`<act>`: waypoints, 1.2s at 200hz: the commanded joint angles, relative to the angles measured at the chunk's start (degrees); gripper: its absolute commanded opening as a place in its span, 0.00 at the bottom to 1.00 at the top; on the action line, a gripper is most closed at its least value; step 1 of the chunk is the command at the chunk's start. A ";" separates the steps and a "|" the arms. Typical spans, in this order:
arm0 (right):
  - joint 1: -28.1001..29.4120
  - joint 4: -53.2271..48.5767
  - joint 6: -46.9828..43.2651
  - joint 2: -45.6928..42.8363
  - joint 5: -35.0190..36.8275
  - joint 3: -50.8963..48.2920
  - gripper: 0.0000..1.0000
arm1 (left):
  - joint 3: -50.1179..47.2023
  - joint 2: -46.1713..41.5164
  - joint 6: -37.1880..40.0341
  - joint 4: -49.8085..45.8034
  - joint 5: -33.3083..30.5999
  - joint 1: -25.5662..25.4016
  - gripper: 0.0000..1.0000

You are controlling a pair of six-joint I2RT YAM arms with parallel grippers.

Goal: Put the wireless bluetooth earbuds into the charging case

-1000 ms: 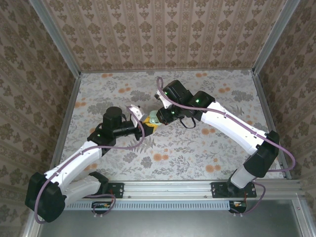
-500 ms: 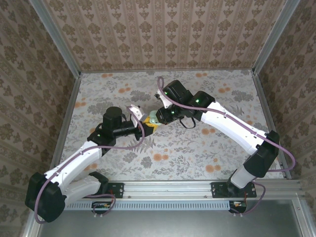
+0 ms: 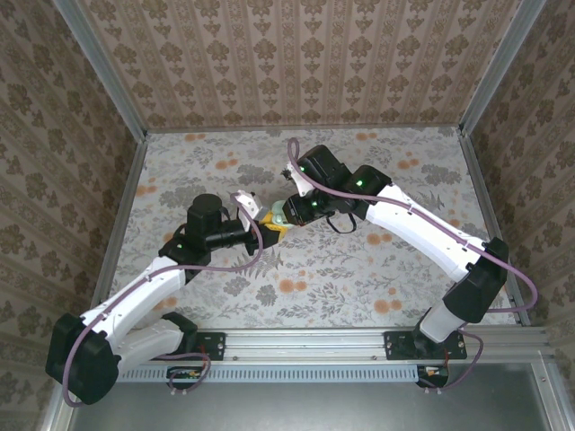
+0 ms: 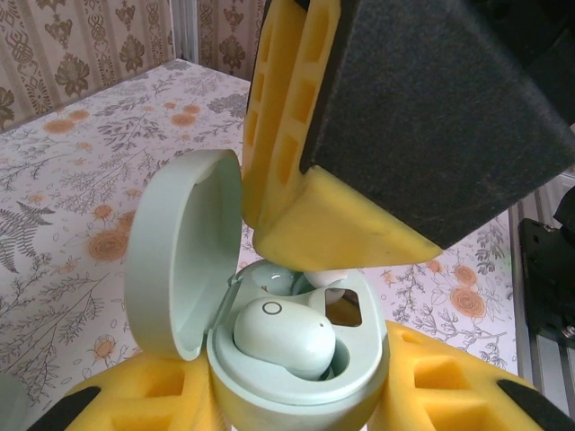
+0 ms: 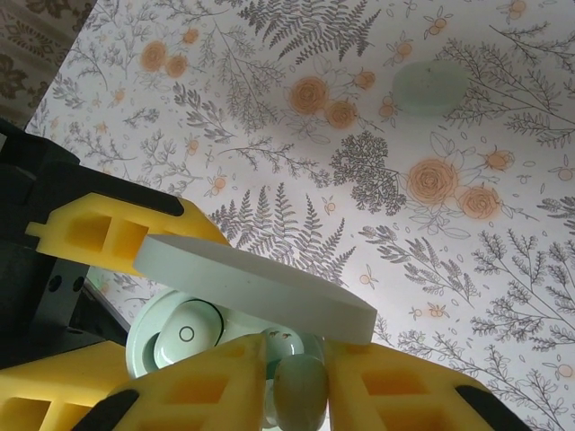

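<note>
Mint-green plastic, yellow foam, nothing else in play.

Top external: left gripper [image 3: 266, 224] clamped on the charging case [image 3: 277, 217] above mid-table [image 3: 359, 269]. Looks lifted off the surface, not resting. Right gripper [image 3: 287, 212] nose-to-nose with it, directly over the case. Too small here to read the slots.

Left wrist: case upright between the yellow foam pads [image 4: 440, 391], lid [image 4: 175, 260] hinged open to the left. First earbud [image 4: 283, 334] in the near slot, looks fully down. Far slot not filled. Pale tip of the second earbud [image 4: 325, 277] at its mouth, under the right arm's yellow finger [image 4: 332, 229]. Cannot tell whether touching the slot or just above.

Right wrist: fingers [image 5: 207, 386] closed on the second earbud, pinched between them just beside the open lid and over the case rim. Ring mark of the seated bud visible below the lid. Separate pale green oval [image 5: 429, 87] lying on the table, well apart. Cannot tell what.

Status, by judgement: roughly half done. One bud in. Other lined up, not seated. Remaining: lower into the far slot, let go, back off. Tight clearance against the lid edge, so likely needs a slow straight drop.
</note>
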 commanded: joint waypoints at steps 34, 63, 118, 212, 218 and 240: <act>-1.03 -0.86 3.44 0.31 -5.74 0.91 0.25 | 1.28 -1.19 -0.16 4.63 2.76 -0.04 0.03; -1.69 -0.55 4.42 -0.17 -6.48 0.58 0.24 | 1.42 -1.02 -0.14 4.64 2.85 -0.04 0.03; -1.81 -1.34 4.29 0.26 -6.16 1.08 0.16 | 1.46 -0.92 -0.03 4.63 2.83 -0.04 0.03; 1.55 -7.15 -0.85 1.79 5.43 6.03 0.11 | 1.54 -0.71 -0.18 4.59 2.78 -0.04 0.03; 1.81 -7.66 -1.17 2.15 6.12 6.52 0.11 | 1.55 -0.72 -0.21 4.67 2.74 -0.04 0.03; 2.86 -9.22 -2.25 3.27 8.63 8.09 0.11 | 1.56 -0.66 -0.20 4.64 2.75 -0.04 0.03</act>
